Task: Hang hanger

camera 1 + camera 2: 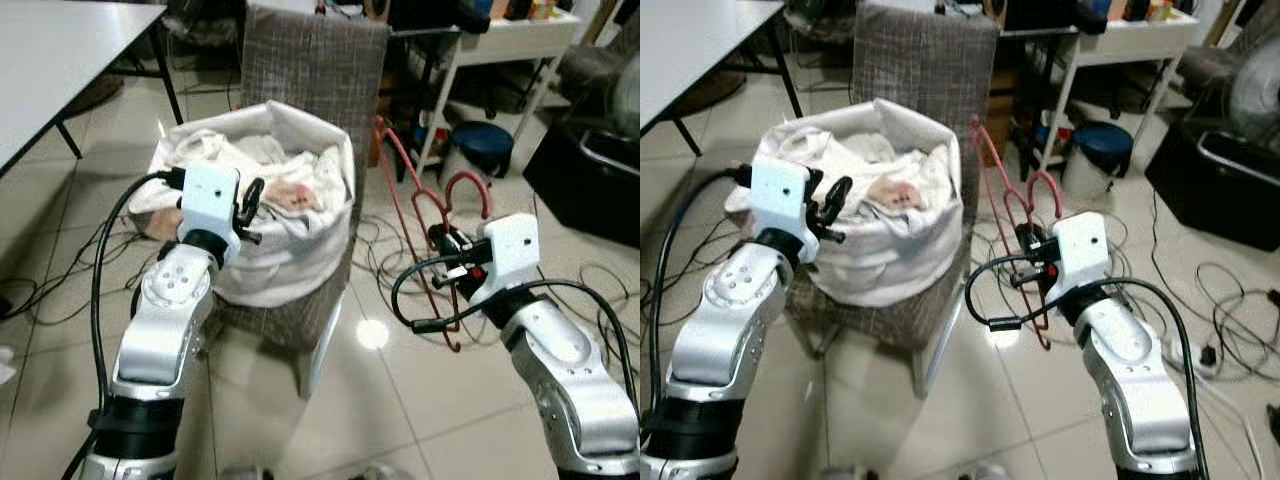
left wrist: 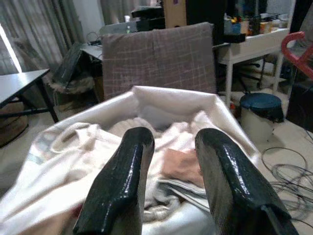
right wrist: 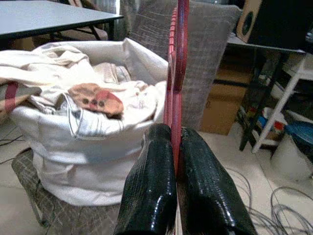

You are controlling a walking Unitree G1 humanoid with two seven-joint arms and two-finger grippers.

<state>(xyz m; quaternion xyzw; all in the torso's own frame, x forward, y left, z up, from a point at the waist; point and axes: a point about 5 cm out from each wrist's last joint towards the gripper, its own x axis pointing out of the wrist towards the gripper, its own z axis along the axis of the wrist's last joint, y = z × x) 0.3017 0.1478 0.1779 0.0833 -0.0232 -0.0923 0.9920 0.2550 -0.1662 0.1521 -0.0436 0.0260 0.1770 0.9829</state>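
A red hanger (image 1: 466, 177) stands nearly upright to the right of the chair, hook end uppermost. My right gripper (image 1: 447, 250) is shut on its middle part; in the right wrist view the red bar (image 3: 181, 49) rises from between the closed fingers (image 3: 154, 171). My left gripper (image 1: 250, 205) hovers open at the near rim of a white laundry bag (image 1: 290, 240) full of pale clothes. In the left wrist view its two fingers (image 2: 129, 166) stand apart with nothing between them. The bag sits on a grey checked chair (image 1: 315, 70).
A grey table (image 1: 60, 50) is at the far left. Behind the chair stand a white shelf unit (image 1: 500, 45) and a blue-lidded bin (image 1: 482, 140). A black box (image 1: 590, 180) is at the right. Loose cables (image 1: 590, 290) lie on the tiled floor.
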